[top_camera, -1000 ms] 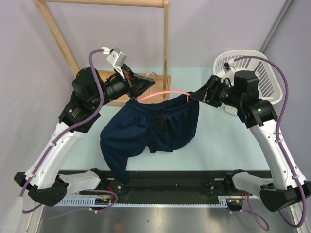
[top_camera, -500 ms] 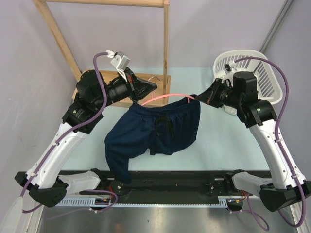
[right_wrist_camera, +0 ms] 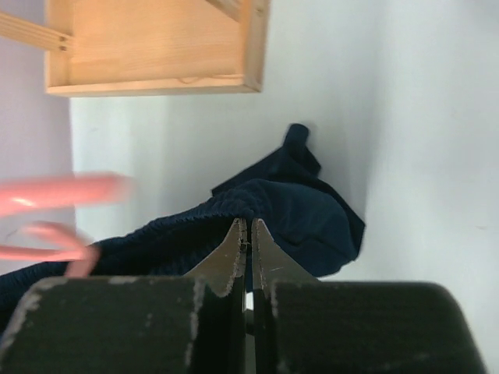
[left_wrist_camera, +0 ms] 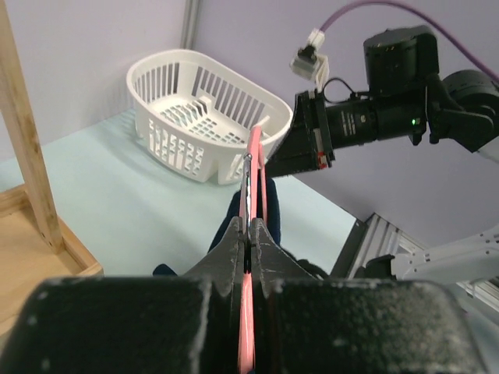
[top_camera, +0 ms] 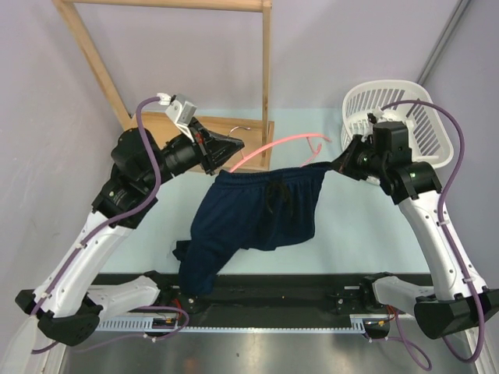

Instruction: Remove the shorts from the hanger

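Note:
The dark navy shorts (top_camera: 257, 210) hang in the air between my two arms, one leg trailing down to the near rail. My left gripper (top_camera: 240, 149) is shut on the left part of the pink hanger (top_camera: 288, 141), and in the left wrist view the pink bar (left_wrist_camera: 254, 167) runs out from between the shut fingers. The hanger's right end stands bare, above the waistband. My right gripper (top_camera: 337, 165) is shut on the right corner of the waistband, with navy cloth (right_wrist_camera: 304, 214) bunched at its tips (right_wrist_camera: 249, 226). A blurred pink hanger (right_wrist_camera: 62, 192) shows at the left of the right wrist view.
A white basket (top_camera: 386, 84) stands at the back right, behind my right arm. The wooden rack's post (top_camera: 267, 62) and base (right_wrist_camera: 156, 47) are at the back, just behind my left gripper. A black rail (top_camera: 312, 288) runs along the near edge.
The right gripper has shut on the waistband corner and pulled it to the right. The hanger's right end has slipped out of the shorts and now stands above them.

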You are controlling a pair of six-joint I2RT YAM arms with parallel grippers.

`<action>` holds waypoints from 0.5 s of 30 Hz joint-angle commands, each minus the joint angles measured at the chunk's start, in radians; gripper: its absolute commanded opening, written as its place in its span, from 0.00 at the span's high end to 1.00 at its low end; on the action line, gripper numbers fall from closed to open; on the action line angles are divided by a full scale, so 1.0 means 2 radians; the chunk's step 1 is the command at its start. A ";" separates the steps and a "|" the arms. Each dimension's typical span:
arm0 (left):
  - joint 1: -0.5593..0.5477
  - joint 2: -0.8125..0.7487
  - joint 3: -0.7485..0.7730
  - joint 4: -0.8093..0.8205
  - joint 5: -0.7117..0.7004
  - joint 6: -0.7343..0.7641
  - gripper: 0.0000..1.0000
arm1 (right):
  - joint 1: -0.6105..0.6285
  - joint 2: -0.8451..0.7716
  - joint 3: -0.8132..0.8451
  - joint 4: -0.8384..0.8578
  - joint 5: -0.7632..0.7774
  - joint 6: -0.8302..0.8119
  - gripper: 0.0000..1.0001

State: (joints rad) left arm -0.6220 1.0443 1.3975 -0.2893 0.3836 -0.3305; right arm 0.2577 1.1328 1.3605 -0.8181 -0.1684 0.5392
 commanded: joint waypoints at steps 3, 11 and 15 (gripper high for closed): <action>0.009 -0.037 -0.008 0.086 -0.025 0.010 1.00 | -0.022 0.013 -0.015 -0.015 0.038 -0.023 1.00; 0.008 -0.015 -0.056 0.213 -0.063 -0.024 1.00 | 0.013 0.016 -0.021 0.094 -0.187 -0.021 1.00; 0.009 0.015 -0.060 0.280 -0.077 -0.029 1.00 | 0.066 0.003 -0.021 0.161 -0.239 -0.015 1.00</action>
State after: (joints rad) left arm -0.6109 1.0393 1.2694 -0.0074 0.2768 -0.3489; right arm 0.3042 1.1706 1.3128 -0.6792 -0.4580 0.5198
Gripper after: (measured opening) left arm 0.015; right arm 0.010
